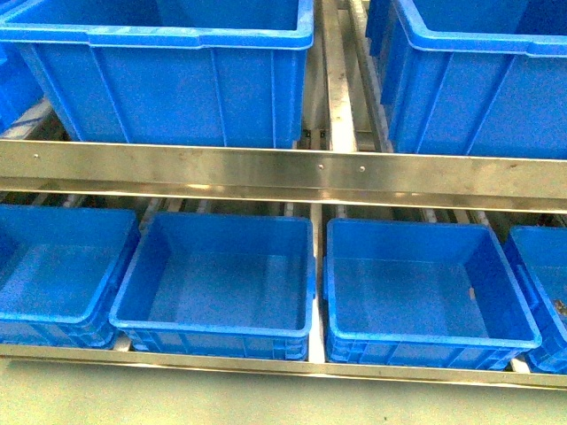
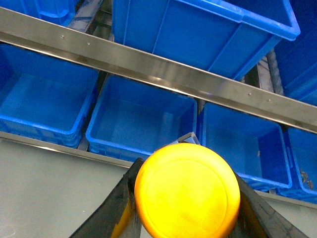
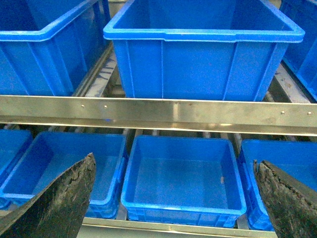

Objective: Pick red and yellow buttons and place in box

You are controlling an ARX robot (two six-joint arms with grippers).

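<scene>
In the left wrist view my left gripper (image 2: pixel 185 208) is shut on a round yellow button (image 2: pixel 187 191), held between its two black fingers in front of the lower row of blue crates (image 2: pixel 143 121). In the right wrist view my right gripper (image 3: pixel 173 198) is open and empty, its black fingers (image 3: pixel 59 203) spread wide in front of a blue crate (image 3: pixel 183 173) on the lower shelf. No red button shows in any view. Neither gripper shows in the front view.
The front view shows a steel rack rail (image 1: pixel 283 168) with large blue crates (image 1: pixel 168 71) above and a row of shallow blue crates (image 1: pixel 221 274) below. One lower crate (image 1: pixel 416 292) holds a tiny speck. The far right crate (image 1: pixel 545 283) holds small dark bits.
</scene>
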